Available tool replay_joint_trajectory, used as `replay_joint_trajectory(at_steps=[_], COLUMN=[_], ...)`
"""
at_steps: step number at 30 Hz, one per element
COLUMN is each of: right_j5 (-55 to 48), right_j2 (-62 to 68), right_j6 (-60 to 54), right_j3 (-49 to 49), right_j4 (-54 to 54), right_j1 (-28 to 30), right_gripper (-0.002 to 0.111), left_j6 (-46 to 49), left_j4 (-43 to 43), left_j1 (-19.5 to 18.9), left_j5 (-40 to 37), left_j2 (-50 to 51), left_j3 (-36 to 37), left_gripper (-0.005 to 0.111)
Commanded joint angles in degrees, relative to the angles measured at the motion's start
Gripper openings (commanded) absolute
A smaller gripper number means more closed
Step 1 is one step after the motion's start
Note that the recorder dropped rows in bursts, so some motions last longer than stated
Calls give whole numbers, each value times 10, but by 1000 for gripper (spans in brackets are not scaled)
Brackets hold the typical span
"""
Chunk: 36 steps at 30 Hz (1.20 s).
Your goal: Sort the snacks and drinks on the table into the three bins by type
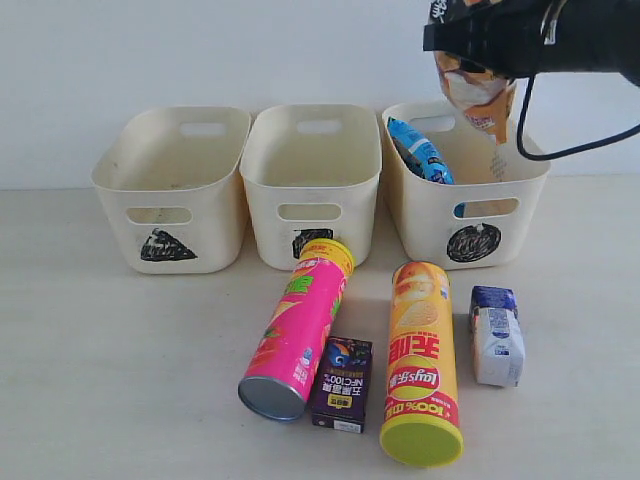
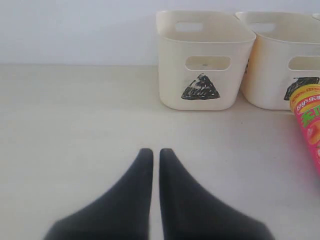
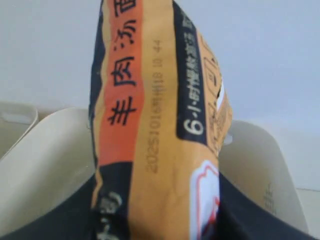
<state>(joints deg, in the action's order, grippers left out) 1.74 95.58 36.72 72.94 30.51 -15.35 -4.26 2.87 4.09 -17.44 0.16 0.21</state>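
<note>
Fingers point(image 3: 57, 220) of my right gripper point(image 1: 470, 68) clamp the orange-brown bag point(image 1: 483, 100) around its middle, part of it hanging beneath them over the circle-marked bin point(image 1: 428, 215); light, crinkly, slippery, it seems best pinched there.

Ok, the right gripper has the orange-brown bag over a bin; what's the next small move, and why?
Probably lower slightly and open the jaws. The right gripper holds the orange-brown crinkly bag above the cream plastic bin marked with a circle, where the blue crinkly bag already lies, so releasing there should group the two bags.
</note>
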Motion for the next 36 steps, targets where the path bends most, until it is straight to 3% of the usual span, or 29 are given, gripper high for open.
replay_joint_trajectory(at_steps=[1,13,17,19,22,25,31,33,36], right_j5=[56,29,1,-4,-11,-29,-114,-162,-269], right_j2=[53,215,245,250,251,244,203,184,153], right_j6=[40,50,51,52,55,63,18,-31,-128], right_j3=[30,178,200,200,200,200,200,200,200], right_j4=[-2,-2,-2,-2,-2,-2,-2,-2,-2], right_j1=[39,49,49,49,49,49,49,49,46], right_gripper=[0,5,28,46,64,75,74,66,40], left_j6=[-4,-4,-4,-4,-4,-4,-4,-4,-4], left_j4=[-3,-3,-3,-3,-3,-3,-3,-3,-3], left_j1=[-1,-1,-1,-1,-1,-1,-1,-1,-1], left_j5=[4,4,4,4,4,4,4,4,4], left_j2=[-2,-2,-2,-2,-2,-2,-2,-2,-2], left_j3=[-2,-2,-2,-2,-2,-2,-2,-2,-2], left_gripper=[4,4,4,4,4,4,4,4,4])
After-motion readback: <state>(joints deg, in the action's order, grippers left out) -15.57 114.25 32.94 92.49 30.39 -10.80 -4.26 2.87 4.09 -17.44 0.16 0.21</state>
